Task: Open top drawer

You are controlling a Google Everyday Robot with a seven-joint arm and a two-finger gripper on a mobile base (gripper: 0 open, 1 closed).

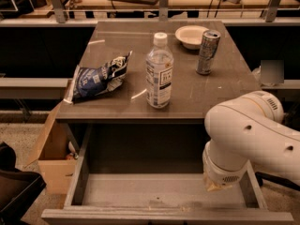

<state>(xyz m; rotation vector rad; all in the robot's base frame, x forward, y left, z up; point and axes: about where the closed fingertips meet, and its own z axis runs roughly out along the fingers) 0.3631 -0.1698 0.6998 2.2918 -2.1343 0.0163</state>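
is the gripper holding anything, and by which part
Cannot be told: the gripper shows only in part, below the white arm, near the front of the open top drawer.

Matt grey wood is seen in the open top drawer (140,192), its tray floor scuffed.
Above the drawer, a smooth, faintly sheened tabletop (117,103) is topped by a clear plastic bottle (159,76), a shiny metal can (207,53) and a crinkled glossy bag (97,78); the gripper shows below the glossy white arm shell (248,135) at the drawer's right.
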